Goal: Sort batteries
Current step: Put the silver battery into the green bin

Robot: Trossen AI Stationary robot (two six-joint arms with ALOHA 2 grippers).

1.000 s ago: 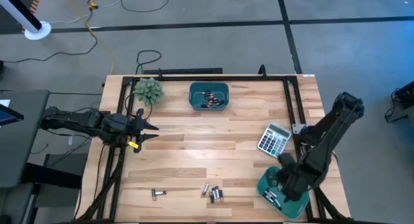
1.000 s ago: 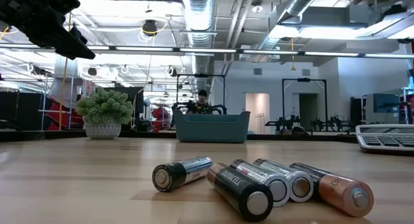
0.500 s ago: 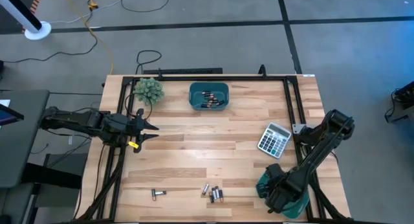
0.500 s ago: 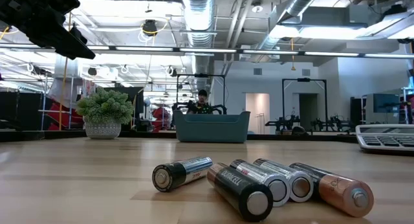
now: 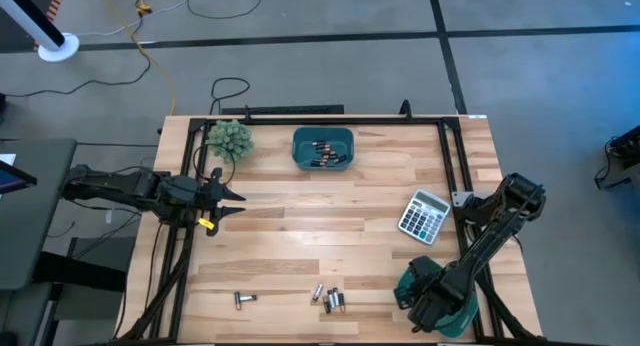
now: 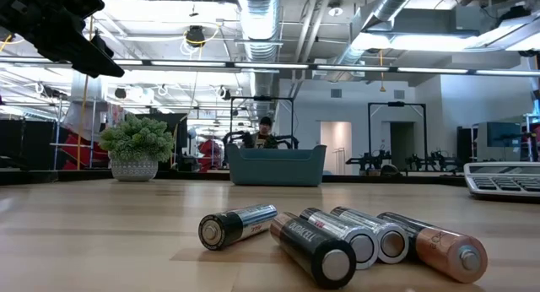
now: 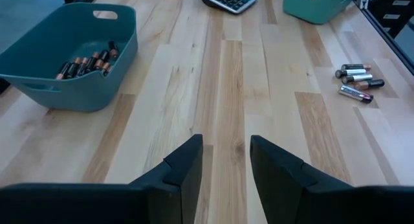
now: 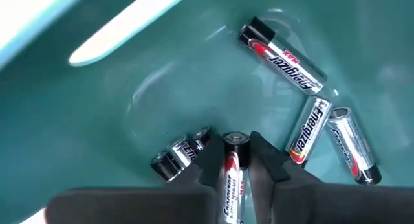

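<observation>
Now right gripper [image 8: 234,167] inside teal plastic bin [image 5: 408,284] at table's 5 o'clock, fingers pinching a silver cylindrical battery [image 8: 231,175]; left gripper [image 7: 226,162] open, idle at 9 o'clock.

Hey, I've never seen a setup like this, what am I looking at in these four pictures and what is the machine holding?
It is a robot with two dark arms at a wooden table, sorting batteries. One picture looks straight down from above, one looks level across the tabletop, and two come from cameras on the arms' wrists.

From above, the left claw waits over the table's left side, open and empty. The right claw is down inside the near teal bin, with a silver battery between its fingers; other batteries lie in that bin around it.

Also on the table: a far teal bin holding more batteries, a small plant, a calculator, a loose cluster of batteries near the front edge, and two batteries to its left.
</observation>
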